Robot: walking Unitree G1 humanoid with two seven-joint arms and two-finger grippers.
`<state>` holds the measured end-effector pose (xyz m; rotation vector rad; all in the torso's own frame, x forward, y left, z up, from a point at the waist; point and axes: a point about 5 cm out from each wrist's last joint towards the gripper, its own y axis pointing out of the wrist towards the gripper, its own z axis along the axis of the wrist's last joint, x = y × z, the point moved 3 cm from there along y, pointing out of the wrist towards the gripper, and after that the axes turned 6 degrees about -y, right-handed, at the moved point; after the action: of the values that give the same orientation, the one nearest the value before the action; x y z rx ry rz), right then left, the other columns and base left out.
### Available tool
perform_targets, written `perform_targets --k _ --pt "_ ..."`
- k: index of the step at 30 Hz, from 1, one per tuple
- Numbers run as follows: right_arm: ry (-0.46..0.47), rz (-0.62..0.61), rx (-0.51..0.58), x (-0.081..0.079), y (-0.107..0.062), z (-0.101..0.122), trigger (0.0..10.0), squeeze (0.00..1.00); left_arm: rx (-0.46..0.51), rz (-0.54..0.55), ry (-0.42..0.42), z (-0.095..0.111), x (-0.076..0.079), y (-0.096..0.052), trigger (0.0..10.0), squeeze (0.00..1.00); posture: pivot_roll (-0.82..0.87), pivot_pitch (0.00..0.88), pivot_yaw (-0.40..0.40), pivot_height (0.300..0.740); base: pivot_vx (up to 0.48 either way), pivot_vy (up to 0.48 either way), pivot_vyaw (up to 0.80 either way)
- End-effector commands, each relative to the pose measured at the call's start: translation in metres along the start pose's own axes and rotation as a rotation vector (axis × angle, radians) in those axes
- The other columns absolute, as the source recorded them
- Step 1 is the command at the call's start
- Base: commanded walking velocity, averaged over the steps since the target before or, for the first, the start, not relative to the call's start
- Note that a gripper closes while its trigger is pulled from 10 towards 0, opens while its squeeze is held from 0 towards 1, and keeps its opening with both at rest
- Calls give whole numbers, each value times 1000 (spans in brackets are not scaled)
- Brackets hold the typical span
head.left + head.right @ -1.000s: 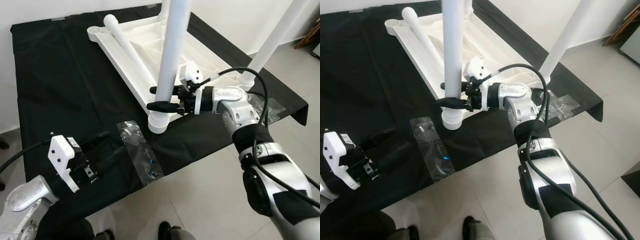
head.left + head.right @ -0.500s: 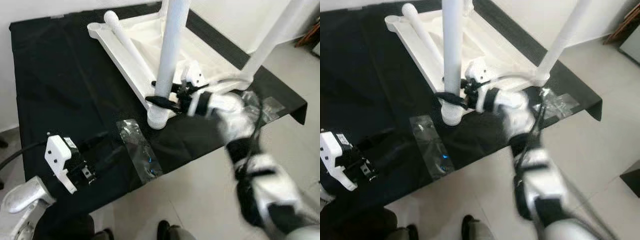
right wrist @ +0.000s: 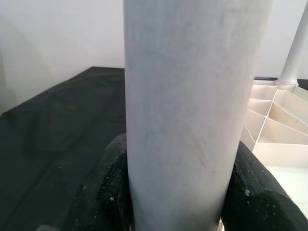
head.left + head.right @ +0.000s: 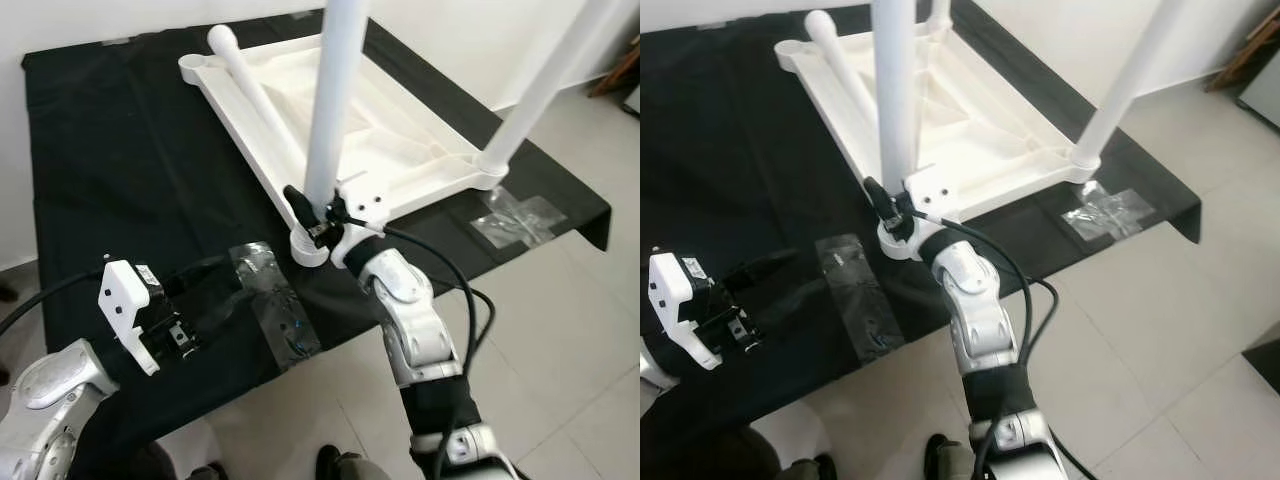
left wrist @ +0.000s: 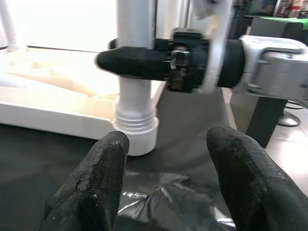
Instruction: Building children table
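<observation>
Right gripper (image 4: pixel 308 215) has swung round low and now clamps the leg (image 4: pixel 330 110) just above its socket on the upturned table (image 4: pixel 420 150), likely screwing it home, while left gripper (image 4: pixel 190 285) waits open.

- We see the right arm (image 4: pixel 412 320): silver segmented shells, black joint bands, black cable looped alongside.
- Left arm (image 4: pixel 45 385): silver shell, white wrist bracket with holes and a sticker.
- Left gripper fingers (image 5: pixel 98 187): black, textured pads.
</observation>
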<state>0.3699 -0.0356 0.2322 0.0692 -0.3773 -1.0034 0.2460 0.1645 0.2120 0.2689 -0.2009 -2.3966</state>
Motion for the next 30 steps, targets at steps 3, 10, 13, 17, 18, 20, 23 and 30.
perform_targets --k 3,10,13,17,18,20,23,30 --pt "15 2 -181 4 -10 -31 10000 1000 -10 4 -18 -8 3 -1 10000 0 59 218 -110 740 0 0 0" --pt "-80 494 72 -3 -7 23 10000 0 -5 4 -15 -6 4 -1 10000 0 89 230 -104 740 0 0 0" --pt "-165 633 88 1 -11 27 10000 0 -10 8 -10 -5 5 -2 10000 0 99 241 -108 740 0 0 0" --pt "-227 755 74 17 -9 31 10000 0 -18 27 -1 -3 4 -8 10000 0 111 262 -118 740 0 0 0" --pt "-230 783 53 22 -7 31 10000 0 -22 36 4 -2 3 -10 10000 0 113 266 -119 740 0 0 0" --pt "-230 789 47 23 -7 31 10000 0 -22 38 5 -2 3 -10 10000 0 113 266 -119 740 0 0 0" --pt "-210 828 31 30 -4 34 10000 0 -35 52 12 -1 3 -15 10000 0 132 295 -123 740 0 0 0" --pt "-224 837 7 42 10 40 0 0 -73 116 58 4 -9 -32 10000 0 146 327 -128 740 0 0 0"
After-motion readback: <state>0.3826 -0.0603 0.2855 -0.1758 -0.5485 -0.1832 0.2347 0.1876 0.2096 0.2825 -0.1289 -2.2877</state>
